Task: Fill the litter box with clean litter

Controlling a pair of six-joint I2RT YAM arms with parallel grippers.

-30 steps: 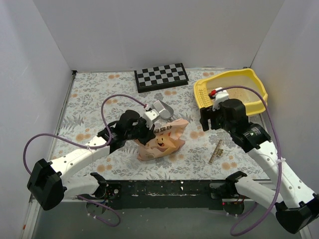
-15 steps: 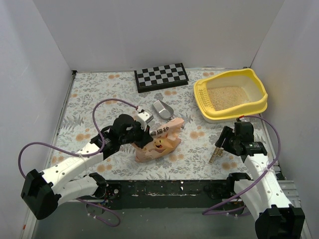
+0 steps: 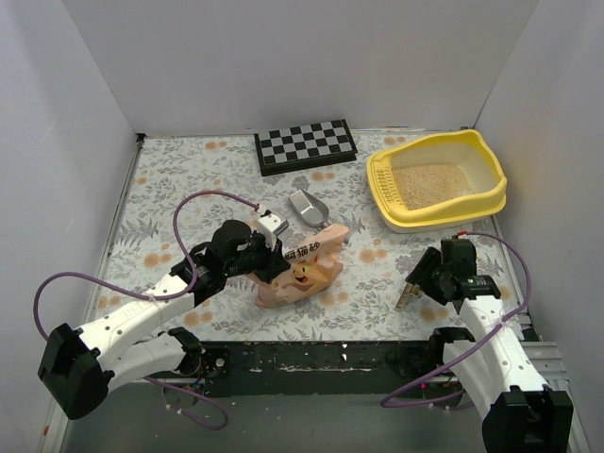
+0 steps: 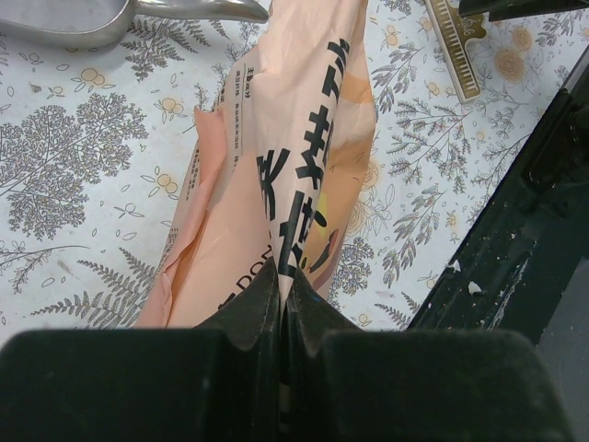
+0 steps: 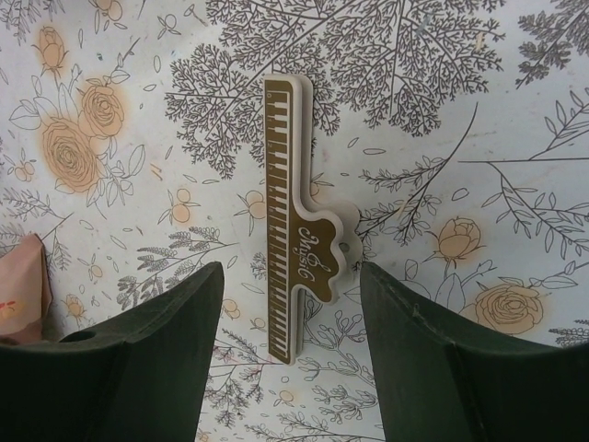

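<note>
Floral cloth (image 3: 160, 179) covers the table. Your left gripper (image 4: 281, 296) is clamped on a fold of the soft bag (image 3: 307, 269); expect it to sag, its mouth and fill hidden. Your right gripper (image 5: 287, 276) hangs spread over a clip (image 5: 293, 230). Far right, the litter box (image 3: 444, 219) holds loose clean litter (image 3: 429, 181).

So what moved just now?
The right gripper swung back from over the litter box toward the near edge and now hangs open above the piano-key clip. The left gripper stayed shut on the bag, easing back slightly. The litter box, scoop and checkerboard did not move.
</note>
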